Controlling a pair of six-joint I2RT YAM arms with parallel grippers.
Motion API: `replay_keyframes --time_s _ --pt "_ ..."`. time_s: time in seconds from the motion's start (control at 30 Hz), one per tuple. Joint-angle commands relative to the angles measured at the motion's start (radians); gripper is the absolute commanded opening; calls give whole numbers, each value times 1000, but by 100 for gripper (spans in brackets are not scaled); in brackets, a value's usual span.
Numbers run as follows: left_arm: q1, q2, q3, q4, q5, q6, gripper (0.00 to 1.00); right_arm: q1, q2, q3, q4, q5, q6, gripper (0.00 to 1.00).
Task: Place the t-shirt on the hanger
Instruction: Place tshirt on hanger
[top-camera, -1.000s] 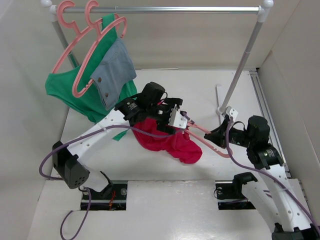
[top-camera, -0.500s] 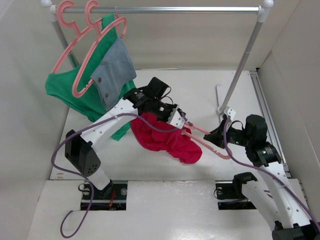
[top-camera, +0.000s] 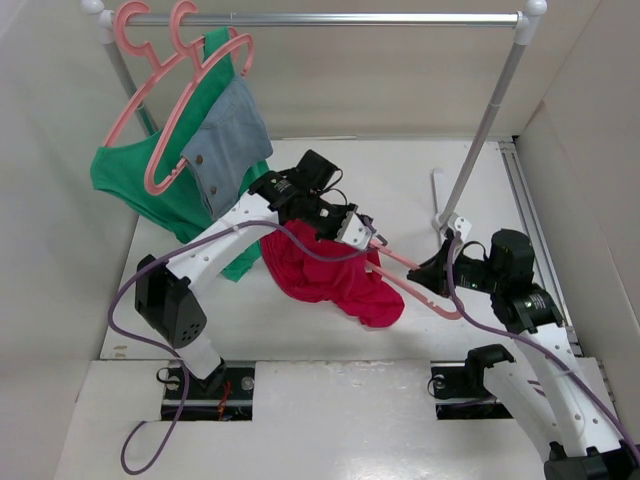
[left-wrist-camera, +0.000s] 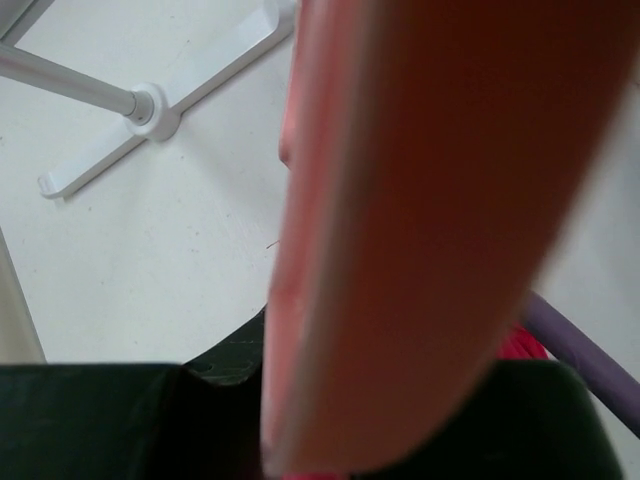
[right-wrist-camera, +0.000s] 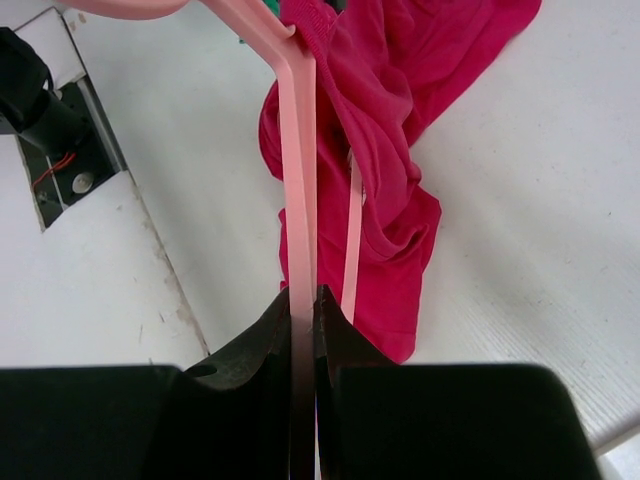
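The crimson t-shirt (top-camera: 325, 275) lies bunched on the table in the top view, partly under the left arm. The salmon-pink hanger (top-camera: 425, 290) slants from the shirt's right side toward the right arm. My right gripper (top-camera: 437, 276) is shut on one of the hanger's thin bars (right-wrist-camera: 300, 200), with the t-shirt (right-wrist-camera: 400, 150) draped just past it. My left gripper (top-camera: 366, 238) sits at the hanger's upper end by the shirt. In the left wrist view a blurred pink hanger bar (left-wrist-camera: 420, 200) fills the picture and runs down between the dark jaws, which are shut on it.
A clothes rack's rail (top-camera: 330, 18) crosses the back, its right post (top-camera: 490, 120) ending in a white foot (left-wrist-camera: 150, 105). At the rail's left end a green garment (top-camera: 140, 185) and a denim piece (top-camera: 228, 145) hang on two other pink hangers (top-camera: 170, 110).
My left gripper has shut on the hanger's upper end, and the left arm has shifted a little to the right. The right gripper has held still on the hanger.
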Motion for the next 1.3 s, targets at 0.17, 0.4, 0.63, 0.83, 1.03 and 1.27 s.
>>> replay_keyframes --time_s 0.17,0.4,0.63,0.83,1.03,1.27 --pt "48 -125 -97 14 -85 -69 0 5 -8 83 183 17 11 56" --pt "108 -237 -180 15 -65 -40 0 5 59 200 193 33 2 93" --pt "108 -401 -305 25 -105 118 0 5 194 245 155 181 74 94" --pt "108 -516 -315 -33 -79 236 0 29 303 99 229 260 166 81" --pt "99 -555 -358 -65 -88 250 0 225 508 100 333 370 213 81" --pt "68 -566 -393 -7 -110 206 0 305 708 162 405 357 264 81"
